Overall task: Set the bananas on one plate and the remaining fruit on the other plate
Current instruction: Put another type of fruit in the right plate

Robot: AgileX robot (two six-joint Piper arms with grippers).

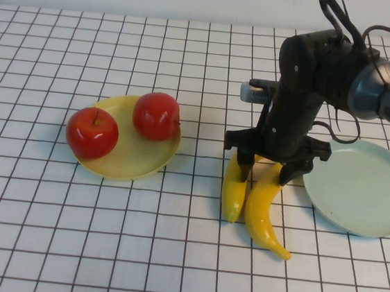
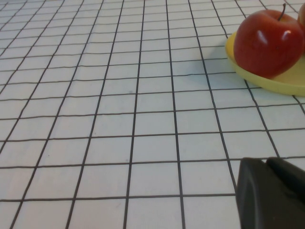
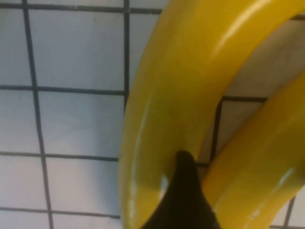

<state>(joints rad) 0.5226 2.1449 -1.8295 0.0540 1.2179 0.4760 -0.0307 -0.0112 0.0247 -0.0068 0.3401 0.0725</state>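
Note:
Two yellow bananas lie side by side on the checked cloth, the left one [image 1: 233,190] and the right one [image 1: 266,209]. My right gripper [image 1: 265,169] stands over their far ends, open. One finger [image 3: 183,191] sits down between the two bananas [image 3: 167,95] [image 3: 257,167]; the other is at the right banana's outer side. Two red apples [image 1: 92,132] [image 1: 156,115] rest on the pale yellow plate [image 1: 131,169]. The pale blue-green plate [image 1: 365,188] is empty, just right of the right gripper. My left gripper [image 2: 271,191] is out of the high view, low over the cloth, shut and empty.
The left wrist view shows one apple [image 2: 268,43] on the yellow plate's rim [image 2: 267,83] ahead of the left gripper. The right arm [image 1: 315,68] reaches in from the right. The white checked cloth [image 1: 135,251] covers the table.

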